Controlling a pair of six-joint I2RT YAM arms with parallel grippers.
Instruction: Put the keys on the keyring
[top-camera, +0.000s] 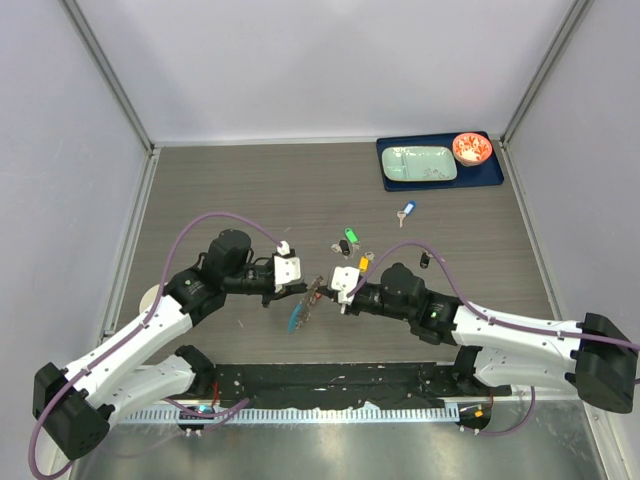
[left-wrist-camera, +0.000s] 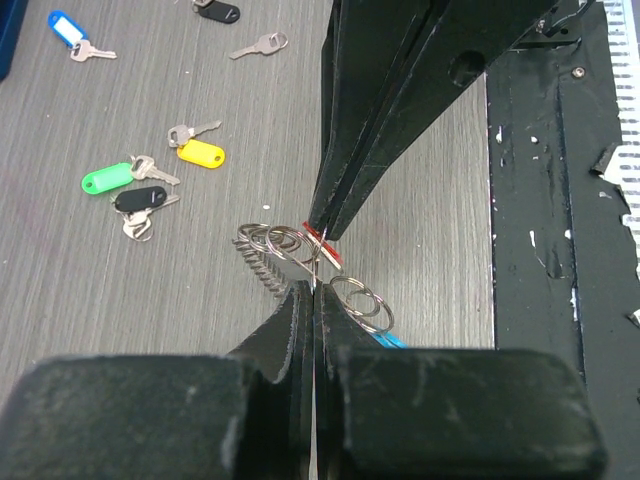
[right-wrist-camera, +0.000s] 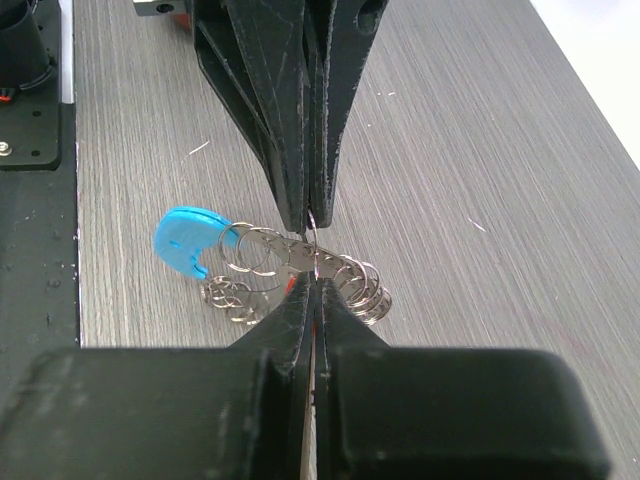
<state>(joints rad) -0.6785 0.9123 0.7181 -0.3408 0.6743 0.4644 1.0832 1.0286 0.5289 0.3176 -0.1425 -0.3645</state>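
Plainly, from above, my left fingers (top-camera: 311, 289) and right fingers (top-camera: 326, 294) meet tip to tip near the middle of the table (top-camera: 230, 180). Both are pinched shut on the keyring (top-camera: 308, 303), which is held up between them.

The wrist views show best what I hold: a short metal bar strung with many small split rings. Both pairs of tips are closed on one thin wire ring that crosses the bar. The right wrist view shows the whole blue crescent (right-wrist-camera: 188, 236) at the bar's 9 o'clock end, with rings bunched toward 3 o'clock. In the left wrist view my own fingers hide most of that crescent, but a red tag (left-wrist-camera: 323, 247) shows beside the right fingers' tips.

From above, the keyring's long axis runs from 1 o'clock to 7 o'clock, crescent at the 7 o'clock end.

The keys (top-camera: 348, 240) lie loose on the table at 1 o'clock from my grip. The green-tagged key (left-wrist-camera: 108, 180), black-tagged key (left-wrist-camera: 140, 198) and yellow-tagged key (left-wrist-camera: 200, 153) lie close together, and the blue-tagged key (top-camera: 406, 211) lies farther out.

At the table's 1 o'clock corner a blue tray (top-camera: 392, 183) holds a pale green dish (top-camera: 420, 163) and a red bowl (top-camera: 471, 149). I cannot make out what is in them.
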